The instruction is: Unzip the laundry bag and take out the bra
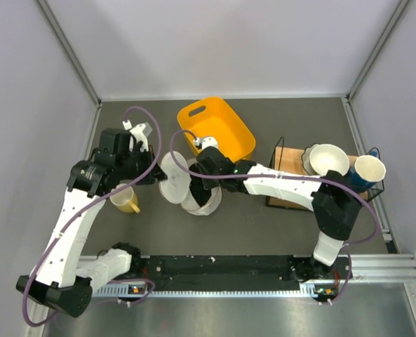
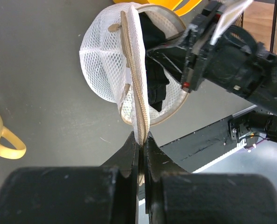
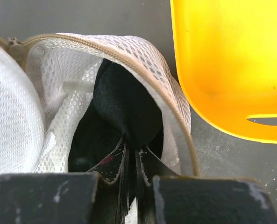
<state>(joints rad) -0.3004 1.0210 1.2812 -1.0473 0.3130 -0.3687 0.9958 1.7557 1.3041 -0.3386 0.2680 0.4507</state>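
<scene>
Laundry bag [image 2: 103,70] is located mid-table [image 2: 35,60], between the two grippers, just in front of the yellow tub [image 3: 222,56], with the mug [image 2: 0,137] well off to its left. It is already unzipped most of the way round; the zip slider [image 3: 15,48] is seen parked at the far end of the opening.

Left gripper [image 2: 141,144]: jaws pinched tight on the tan zip rim [image 2: 133,74], near end of the upper flap. Judged purpose: the flap is held up and back so the mouth is kept open and the bag is anchored against the pull from the other side.

Right gripper [image 3: 134,161]: fingers pushed inside the mouth and clamped narrow on a fold of the black bra [image 3: 126,107]. The grip looks taken on the bulk of the fabric, not on a strap. Most of the bra is seen inside the mesh, so removal is judged not yet done.

Orientation: the bag is opened clamshell-style. The held rim is stood on edge, and its long axis is run roughly straight away from the left gripper in the left wrist view. The mouth is pointed toward the right arm, so a pull-out path toward the right arm looks open.

Risk, as a judgement: fabric could be snagged on the rim or the mesh, and the whole bag dragged if the left pinch is lost.
</scene>
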